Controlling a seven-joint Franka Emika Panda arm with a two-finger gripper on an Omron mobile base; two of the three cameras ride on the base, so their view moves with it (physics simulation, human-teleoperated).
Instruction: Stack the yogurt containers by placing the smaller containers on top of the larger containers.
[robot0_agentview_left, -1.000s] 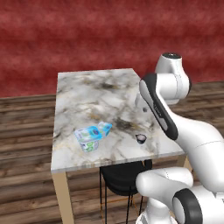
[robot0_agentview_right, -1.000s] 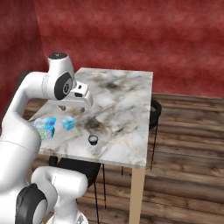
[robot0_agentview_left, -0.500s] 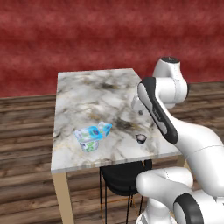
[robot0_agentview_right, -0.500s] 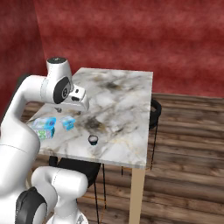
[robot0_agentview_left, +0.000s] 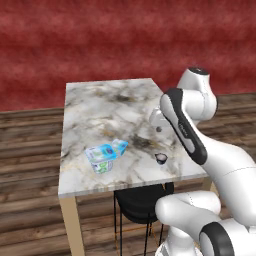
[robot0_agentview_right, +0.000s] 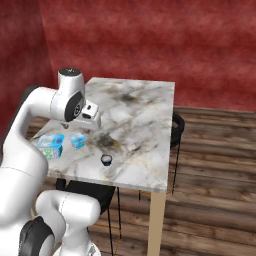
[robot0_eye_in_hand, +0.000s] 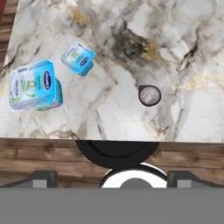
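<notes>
The pincer, spread wide and empty, hangs high over the marble table (robot0_eye_in_hand: 192, 109). Below and ahead, the small teal tub (robot0_eye_in_hand: 78, 57) lies just beside the big blue-topped white tub (robot0_eye_in_hand: 34, 85); the tiny dark cup (robot0_eye_in_hand: 149, 95) sits apart.

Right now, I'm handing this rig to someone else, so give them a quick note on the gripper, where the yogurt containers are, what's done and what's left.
Gripper: open, holding nothing, raised above the marble table, looking down on it.
Large blue-topped tub: on the table near its front edge, nothing on top.
Small light-blue tub: beside the large tub, close to it; contact unclear.
Tiny dark cup: alone on the table, apart from both tubs, also near the front edge.
Done: nothing stacked yet.
Left: pick up the small tub and the cup and place them on the large tub.
</notes>
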